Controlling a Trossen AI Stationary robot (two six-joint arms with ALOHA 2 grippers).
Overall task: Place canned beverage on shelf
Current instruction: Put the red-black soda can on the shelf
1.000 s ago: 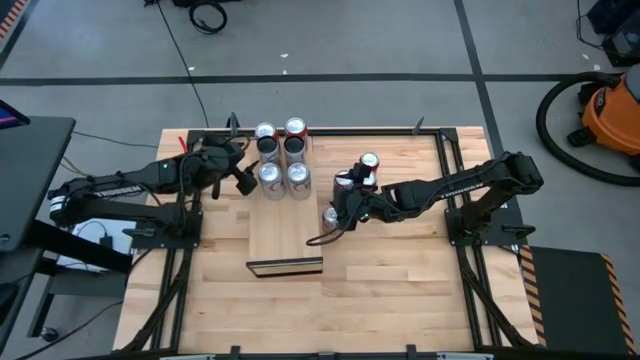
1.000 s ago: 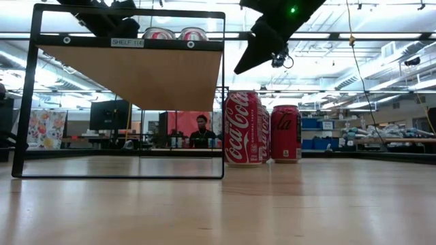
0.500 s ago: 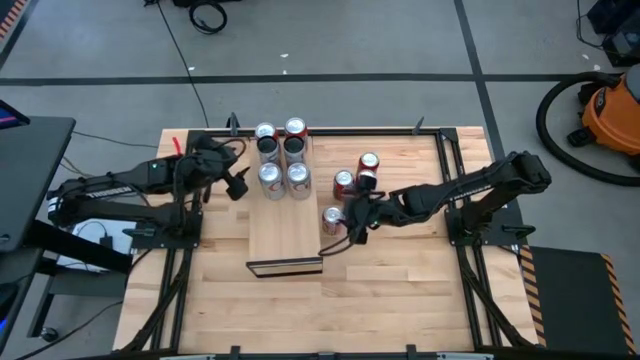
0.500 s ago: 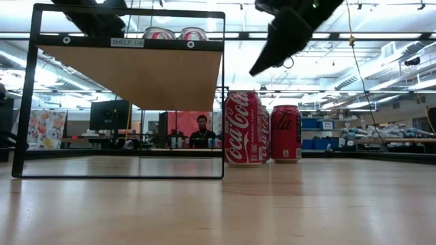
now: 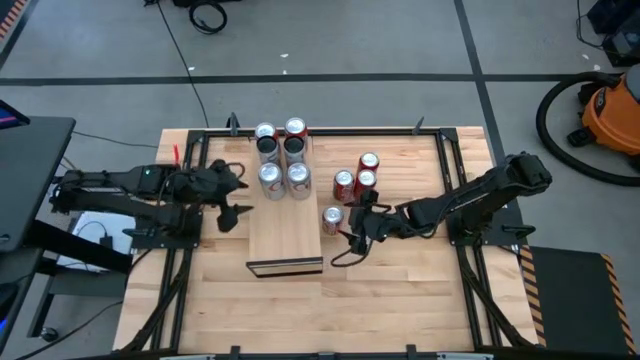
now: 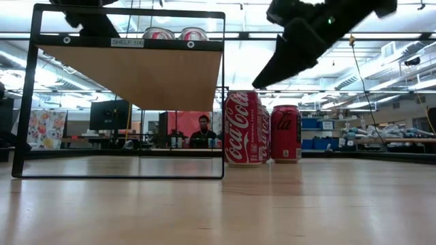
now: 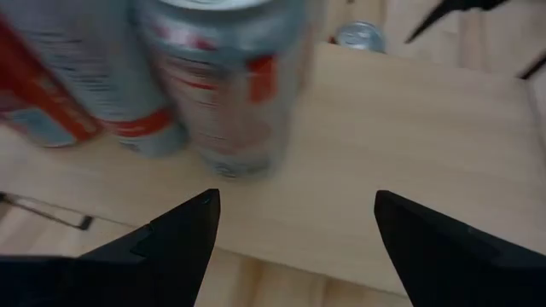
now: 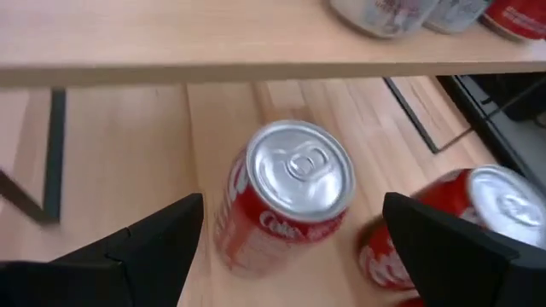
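The shelf (image 5: 285,225) is a long pale wood board with several silver-and-red cans (image 5: 283,176) standing on its far end. Several red cans stand on the table to its right; the nearest one (image 5: 332,217) stands alone beside the shelf's right edge. My right gripper (image 5: 352,234) is open and hangs above and just to the right of that can (image 8: 294,192), with a finger on either side of it in the right wrist view, touching nothing. My left gripper (image 5: 231,207) is open and empty at the shelf's left edge, facing the shelf's cans (image 7: 230,85).
Two or three more red cans (image 5: 356,176) stand in a cluster beyond the lone can; one shows in the right wrist view (image 8: 486,213). The shelf's near half (image 5: 285,240) is bare. In the low view the shelf stands on a black frame (image 6: 223,95).
My right gripper has gone from over the red can cluster toward the table's near edge, to the lone can. My left gripper has drawn back from the cans on the shelf toward the table's near-left. No can has moved.
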